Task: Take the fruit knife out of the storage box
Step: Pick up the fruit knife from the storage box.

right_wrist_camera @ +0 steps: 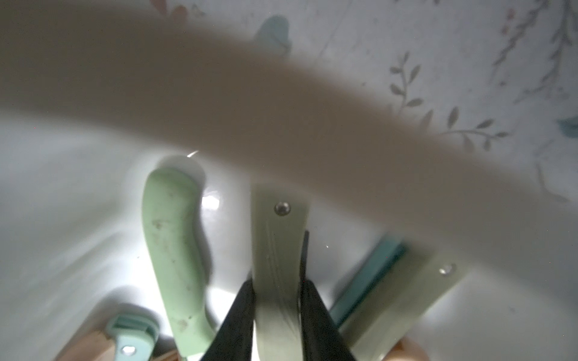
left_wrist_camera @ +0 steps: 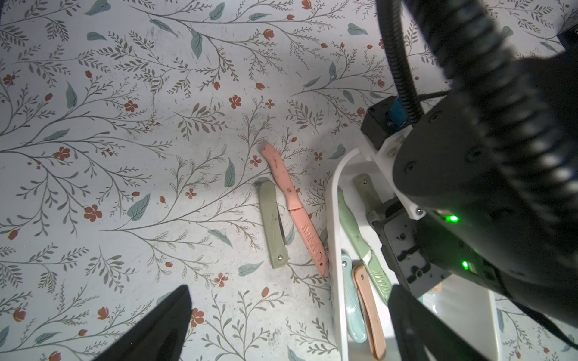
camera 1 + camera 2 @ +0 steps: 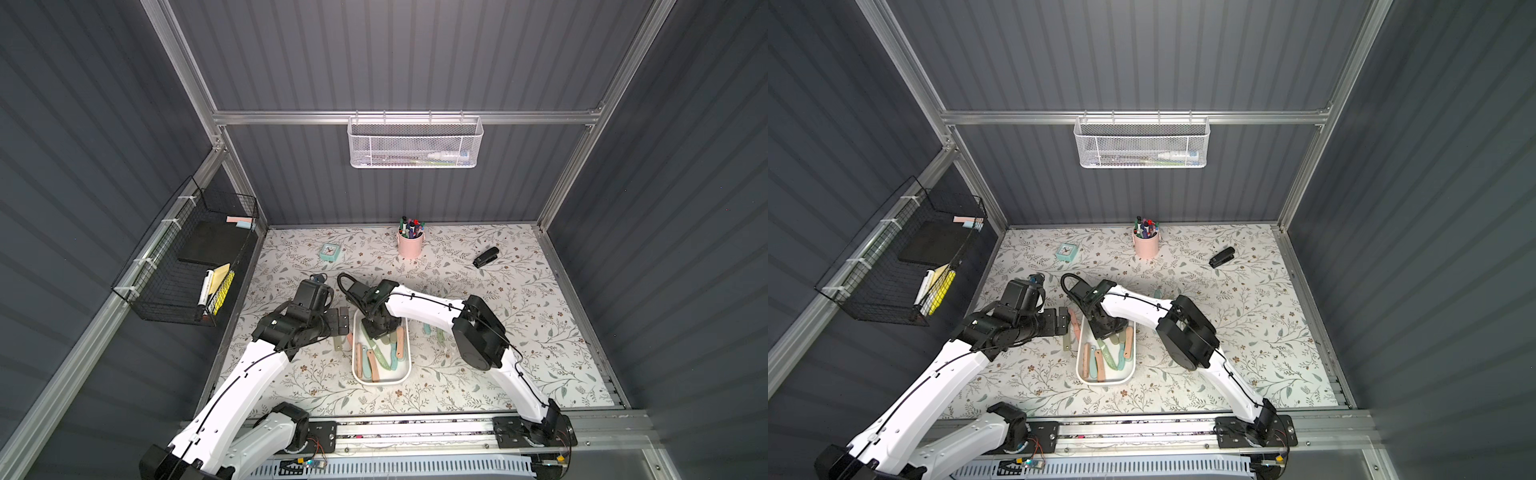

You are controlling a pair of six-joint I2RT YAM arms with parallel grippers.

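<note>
Floral-print tabletop [image 3: 478, 282] inside grey corrugated walls [image 3: 415, 54]; white storage box [image 3: 409, 353] under the right gripper [image 1: 278, 283], clamped on a pale-green folded fruit knife [image 1: 275, 237]; left gripper [image 2: 289, 290] alongside, jaws wide.

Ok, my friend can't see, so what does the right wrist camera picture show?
The right gripper pinches a pale green folding knife inside the white storage box. A mint green knife handle lies beside it.
</note>
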